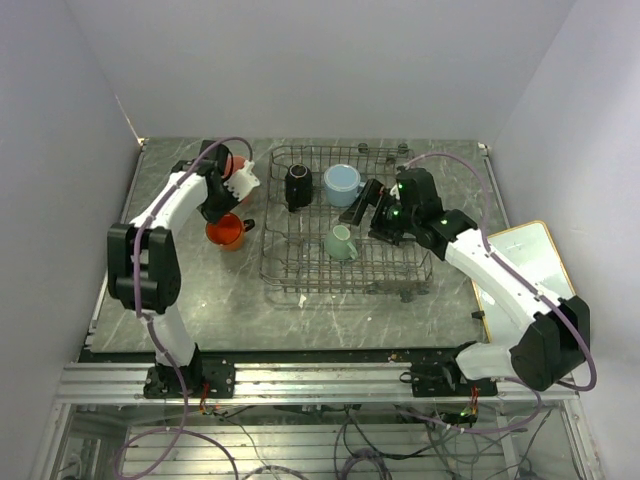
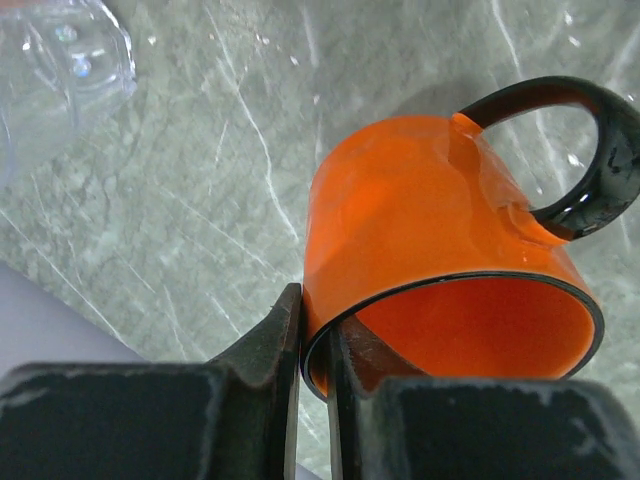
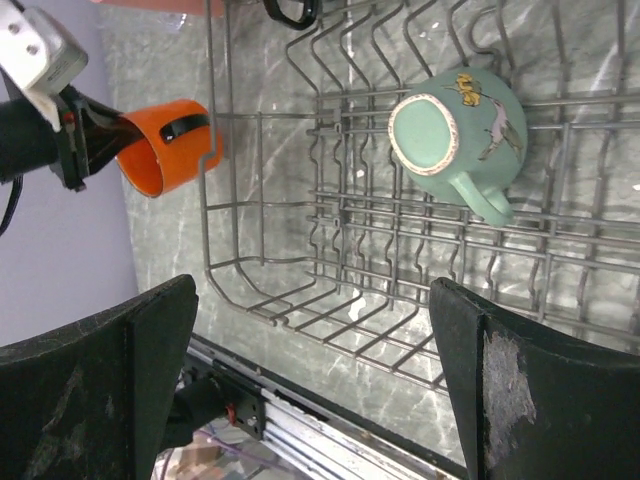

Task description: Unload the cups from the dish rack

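three cups (image 1: 341,243) racked, one orange mug (image 1: 227,232), maybe another, outside.

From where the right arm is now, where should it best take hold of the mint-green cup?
The mint-green cup sits base-up in the dish rack, so its rim cannot be pinched. I would come from above with the open right gripper and close the jaws across the wall, clear of the handle.
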